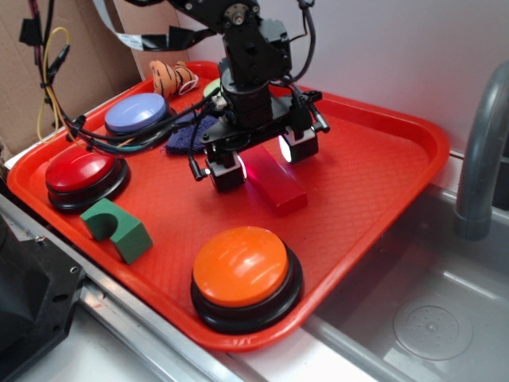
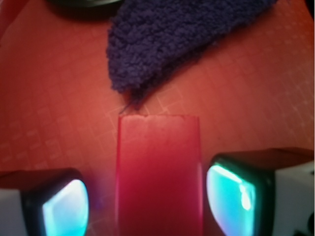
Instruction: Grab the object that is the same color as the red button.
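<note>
Straddling the red block [image 2: 158, 172], the pincer [image 1: 262, 159] was starting to close, its pads beside the block without touching.

The gripper [image 1: 263, 159] hangs low over the red tray [image 1: 382, 183] with its two fingers spread, one on each side of the far half of the red block [image 1: 275, 186]. The block lies flat on the tray, running out toward the orange button [image 1: 241, 266]. The red button [image 1: 79, 169] sits at the tray's left edge, the blue button [image 1: 136, 112] behind it and the green block [image 1: 116, 229] just in front. A dark blue cloth [image 1: 189, 134] lies behind the gripper.
</note>
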You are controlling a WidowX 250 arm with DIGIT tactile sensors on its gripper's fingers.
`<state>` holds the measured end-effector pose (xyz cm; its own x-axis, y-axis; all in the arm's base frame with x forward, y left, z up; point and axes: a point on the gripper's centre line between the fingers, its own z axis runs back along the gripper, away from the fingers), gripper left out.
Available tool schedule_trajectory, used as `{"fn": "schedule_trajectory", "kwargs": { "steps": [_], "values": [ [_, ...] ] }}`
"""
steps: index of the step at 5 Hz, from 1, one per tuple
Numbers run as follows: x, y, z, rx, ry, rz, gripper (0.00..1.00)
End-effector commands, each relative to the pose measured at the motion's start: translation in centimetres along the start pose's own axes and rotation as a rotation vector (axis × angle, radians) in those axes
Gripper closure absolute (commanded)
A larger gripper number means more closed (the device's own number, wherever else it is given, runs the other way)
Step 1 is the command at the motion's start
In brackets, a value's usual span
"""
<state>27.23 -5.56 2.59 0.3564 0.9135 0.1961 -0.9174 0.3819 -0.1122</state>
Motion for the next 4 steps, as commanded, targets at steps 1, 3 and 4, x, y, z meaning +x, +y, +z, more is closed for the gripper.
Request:
{"fn": "schedule_trajectory", "kwargs": {
  "steps": [1, 3, 4],
  "values": [
    [1.6, -0.2, -0.1, -0.009, -0.015, -0.008, 1.0],
    [2.1, -1.0, 3.9, -0.039, -0.002, -0.411, 1.0],
    [4.0, 0.1, 8.7, -0.061, 0.041, -0.659, 1.0]
  ]
}}
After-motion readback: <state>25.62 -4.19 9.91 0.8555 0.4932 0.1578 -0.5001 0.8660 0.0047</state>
